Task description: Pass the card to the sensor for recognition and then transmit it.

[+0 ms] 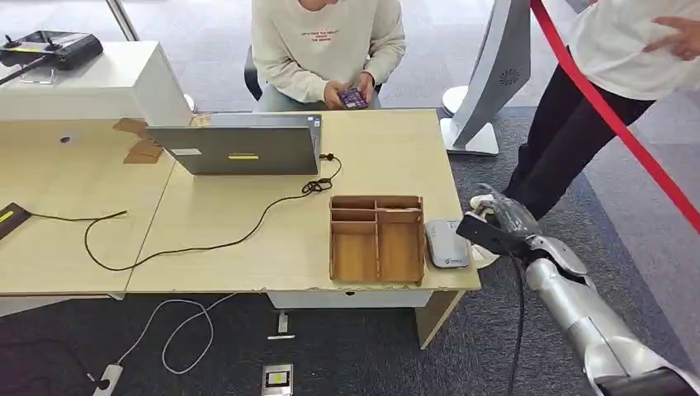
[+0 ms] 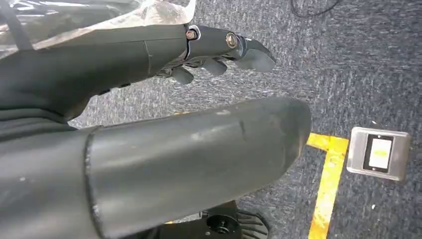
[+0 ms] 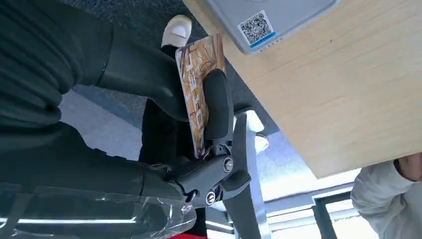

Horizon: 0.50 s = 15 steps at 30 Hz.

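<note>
Left hand [image 2: 219, 55]: seen in the left wrist view hanging over grey carpet, fingers wide open on nothing; it is kept out of the way, it seems, since the job sits on the other side.
Laptop [image 1: 235, 148]: stood open at about 11 o'clock on the worktop [image 1: 248, 239], its back turned to the robot and its cable trailed across the wood.
Wooden tray [image 1: 377, 239]: set near the front edge at about 1 o'clock, compartments bare, probably placed there to receive cards.
Sensor [image 1: 446, 244]: laid flat just beside the tray, at the corner nearest the right arm, so that it can be reached easily.
Right hand [image 1: 495, 221]: held at about 2 o'clock, just off the corner, close to the sensor.
Card [image 3: 198, 94]: pinched on edge between thumb and a finger of the right hand, face left exposed, presumably so it can be read; it is near the sensor but not yet over it.
Step judged: the presenting of the card is underway; handover is not yet begun.
</note>
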Motion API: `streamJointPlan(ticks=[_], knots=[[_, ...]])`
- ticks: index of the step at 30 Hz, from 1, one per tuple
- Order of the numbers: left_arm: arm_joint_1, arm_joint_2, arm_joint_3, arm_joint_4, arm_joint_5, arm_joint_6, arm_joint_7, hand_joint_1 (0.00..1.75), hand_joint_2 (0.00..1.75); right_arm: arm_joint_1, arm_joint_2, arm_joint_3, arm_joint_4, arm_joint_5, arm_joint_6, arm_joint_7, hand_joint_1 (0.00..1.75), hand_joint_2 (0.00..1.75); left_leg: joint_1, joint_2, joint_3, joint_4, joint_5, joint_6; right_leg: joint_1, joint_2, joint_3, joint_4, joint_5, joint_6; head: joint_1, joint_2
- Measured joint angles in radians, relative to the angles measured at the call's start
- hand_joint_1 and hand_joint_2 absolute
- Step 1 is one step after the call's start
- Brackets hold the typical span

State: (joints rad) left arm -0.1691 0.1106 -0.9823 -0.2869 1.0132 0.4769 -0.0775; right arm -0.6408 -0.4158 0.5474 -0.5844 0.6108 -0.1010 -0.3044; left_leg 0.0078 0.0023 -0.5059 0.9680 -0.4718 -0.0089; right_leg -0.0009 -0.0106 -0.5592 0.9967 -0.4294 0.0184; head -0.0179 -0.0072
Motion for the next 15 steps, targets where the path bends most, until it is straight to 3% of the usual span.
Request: streamJointPlan(ticks=[7, 15], knots=[[-0.001, 0.009, -0.004, 0.001, -0.001, -0.015, -0.017, 0.0, 0.0, 0.021, 0.0, -0.022, -0.102, -0.059, -0.007, 0.03, 1.75, 1.75, 0.0, 0.0, 0.0, 0.0, 0.0, 0.0, 0.0, 0.0, 0.0, 0.0, 0.0, 0.0, 0.0, 0.0], [-0.001, 0.004, -0.009, -0.005, 0.019, 0.009, -0.012, 0.0, 0.0, 0.056, -0.002, -0.037, -0.296, -0.063, 0.085, 0.101, 1.75, 1.75, 0.0, 0.0, 0.0, 0.0, 0.0, 0.0, 0.0, 0.0, 0.0, 0.0, 0.0, 0.0, 0.0, 0.0]])
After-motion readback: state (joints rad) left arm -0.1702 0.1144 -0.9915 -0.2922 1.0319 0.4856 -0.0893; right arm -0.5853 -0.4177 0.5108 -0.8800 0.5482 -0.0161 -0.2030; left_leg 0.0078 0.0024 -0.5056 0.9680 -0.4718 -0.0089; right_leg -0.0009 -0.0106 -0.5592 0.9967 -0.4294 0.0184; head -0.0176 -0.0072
